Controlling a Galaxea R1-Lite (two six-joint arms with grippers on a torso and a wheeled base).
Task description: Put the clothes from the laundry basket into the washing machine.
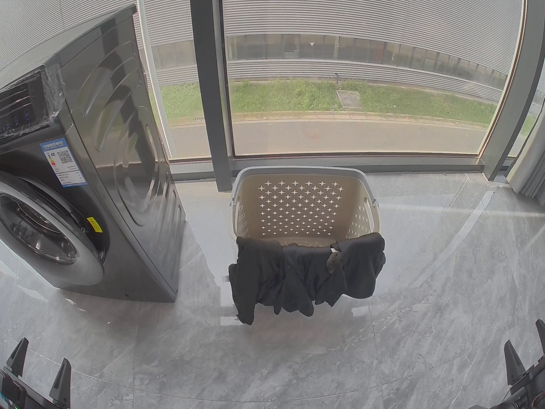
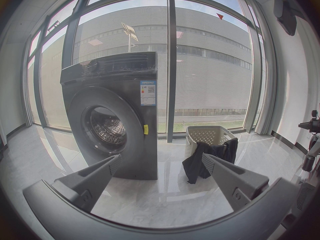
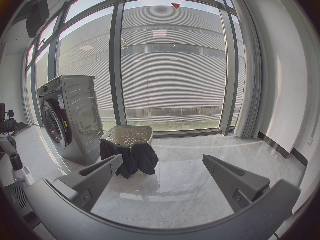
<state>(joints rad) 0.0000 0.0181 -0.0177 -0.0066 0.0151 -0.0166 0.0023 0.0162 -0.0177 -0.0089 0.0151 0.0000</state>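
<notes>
Several things worth sizing up, largest first. Noting the washing machine [image 1: 113, 143] standing dark and bulky on the floor [image 1: 340, 364] at the left, with a round port facing forward and showing the drum; not managing to tell whether a glass door is covering it. Finding the laundry basket [image 1: 301, 205], pale and perforated, sitting to the right of the machine near the window, apart from it. Seeing the clothes [image 1: 295, 276], dark fabric, draping over the basket's near rim and mostly hanging down the outer wall toward the floor.

Judging them to be light, soft and limp: sagging under any hold, stretching out long when lifted, likely snagging on the rim or dragging along the floor. Favouring a hold on the bunched fold lying right on top of the rim, near the middle, pinching deep through several layers rather than nipping a loose hem. Expecting no risk of breakage, only of a corner slipping free.

Spotting the left pincer [image 1: 42, 353] and the right pincer [image 1: 523, 333] hanging low at the near edge, well apart from the basket, both spread wide and holding nothing.
</notes>
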